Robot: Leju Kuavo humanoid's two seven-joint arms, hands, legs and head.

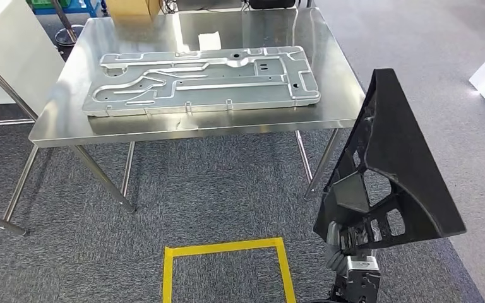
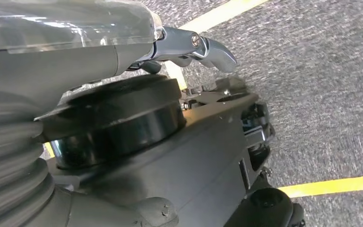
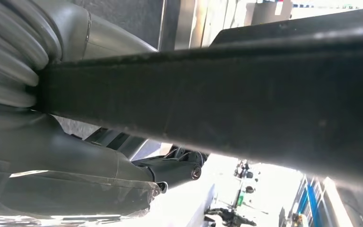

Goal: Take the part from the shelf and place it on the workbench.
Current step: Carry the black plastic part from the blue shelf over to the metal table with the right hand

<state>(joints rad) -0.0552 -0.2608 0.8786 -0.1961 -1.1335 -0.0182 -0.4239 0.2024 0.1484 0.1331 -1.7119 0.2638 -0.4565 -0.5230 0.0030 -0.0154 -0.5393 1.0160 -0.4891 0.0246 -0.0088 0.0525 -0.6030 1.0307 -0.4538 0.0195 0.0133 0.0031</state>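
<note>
Black triangular moulded-plastic part point(image 1: 396, 165) w/ ribbed cut-outs is held up in the air at the robot's right side, off the worktop, above grey carpet floor point(image 1: 215, 189). Long axis runs near upright, slightly tilted; the pointed tip is up and leans toward the worktop's near-right corner, broad base down. Ribbed, windowed face is turned toward the camera's left; outer face is plain, matte.

Right hand point(image 1: 348, 238) grips the part at its lower edge, fingers tucked into the base cut-outs; most of the hand is hidden behind the part, wrist block below it cut off by the frame edge. In the right wrist view the part point(image 3: 227, 94) is a dark, blurred band across the frame w/ the grey thumb point(image 3: 75, 161) under it; fingertips can't be made out.

Left hand point(image 2: 189, 47) hangs low over carpet and yellow floor tape point(image 2: 333, 185); metal fingers look curled in w/ nothing in them, but view is close and blurred.

Shiny stainless-steel worktop point(image 1: 69, 120) ahead carries a large flat silver stamped-metal panel point(image 1: 202, 81), lying lengthwise across it, and a small white paper slip point(image 1: 209, 40) just behind the panel. Yellow tape square point(image 1: 227, 249) on the floor, near edge cut off. A tan cardboard box and green/blue crates can be made out beyond the worktop.
</note>
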